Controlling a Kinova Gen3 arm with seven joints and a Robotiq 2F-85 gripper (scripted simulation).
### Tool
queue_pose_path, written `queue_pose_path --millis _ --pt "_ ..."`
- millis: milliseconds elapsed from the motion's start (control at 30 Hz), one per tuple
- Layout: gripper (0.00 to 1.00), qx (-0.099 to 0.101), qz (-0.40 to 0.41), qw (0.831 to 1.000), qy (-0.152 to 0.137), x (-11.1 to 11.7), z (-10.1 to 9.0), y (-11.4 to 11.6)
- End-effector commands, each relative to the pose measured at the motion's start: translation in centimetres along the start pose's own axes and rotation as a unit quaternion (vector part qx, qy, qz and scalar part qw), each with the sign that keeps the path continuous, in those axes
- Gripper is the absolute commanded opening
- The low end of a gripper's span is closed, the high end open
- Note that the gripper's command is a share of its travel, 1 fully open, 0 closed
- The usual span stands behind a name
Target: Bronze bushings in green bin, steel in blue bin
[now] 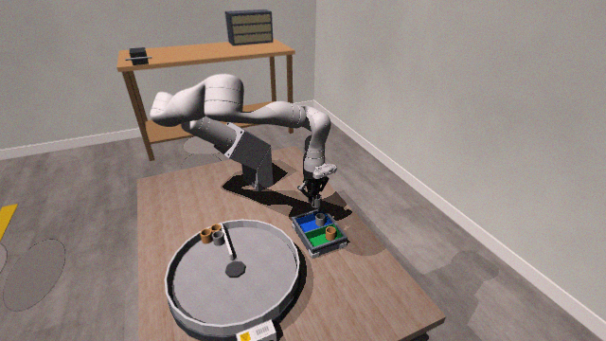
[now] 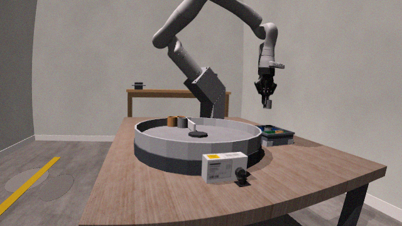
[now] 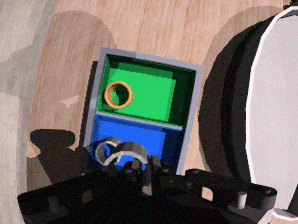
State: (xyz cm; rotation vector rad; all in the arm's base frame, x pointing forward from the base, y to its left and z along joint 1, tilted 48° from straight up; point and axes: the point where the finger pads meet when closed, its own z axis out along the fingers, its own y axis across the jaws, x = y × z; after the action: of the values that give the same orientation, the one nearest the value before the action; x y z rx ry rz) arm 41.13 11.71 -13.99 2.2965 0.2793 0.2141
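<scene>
My gripper (image 1: 314, 197) (image 2: 266, 101) (image 3: 146, 166) is shut on the wall of a grey steel bushing (image 1: 317, 203) (image 2: 269, 104) (image 3: 134, 148), holding it above the blue bin (image 1: 308, 224) (image 3: 146, 132). Another steel bushing (image 1: 320, 220) (image 3: 99, 152) stands in the blue bin. One bronze bushing (image 1: 330, 233) (image 3: 130, 95) stands in the green bin (image 1: 317, 239) (image 3: 150, 97). On the turntable (image 1: 265, 284) (image 2: 223, 133) (image 3: 275, 115), two bronze bushings (image 1: 205, 236) (image 2: 171, 122) and one steel bushing (image 1: 218, 238) (image 2: 182, 123) stand close together near the rim.
A white bar (image 1: 228, 242) (image 2: 191, 124) lies across part of the turntable beside the bushings. A raised wall rings the turntable. A white box (image 1: 259, 332) (image 2: 217, 171) and a small black device (image 2: 241, 175) stand at its front. A divider (image 3: 140, 121) separates the bins.
</scene>
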Motion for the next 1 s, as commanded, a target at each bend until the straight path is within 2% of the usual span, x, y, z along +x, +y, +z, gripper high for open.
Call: queue_pose_path --millis 0,267,433,533,700,867,967 --pt "0.0 0.001 0.0 1.0 0.001 0.1 -0.1 0.0" --pt "0.0 0.001 0.0 1.0 0.001 0.1 -0.1 0.0" --pt "0.0 0.001 0.0 1.0 0.001 0.1 2.6 0.0" --pt "0.0 0.001 0.0 1.0 0.001 0.1 2.6 0.0" --pt "0.0 0.001 0.0 1.0 0.001 0.1 5.4 0.0" --pt "0.0 0.001 0.0 1.0 0.001 0.1 5.4 0.0" --pt "0.0 0.001 0.0 1.0 0.001 0.1 7.0 0.0"
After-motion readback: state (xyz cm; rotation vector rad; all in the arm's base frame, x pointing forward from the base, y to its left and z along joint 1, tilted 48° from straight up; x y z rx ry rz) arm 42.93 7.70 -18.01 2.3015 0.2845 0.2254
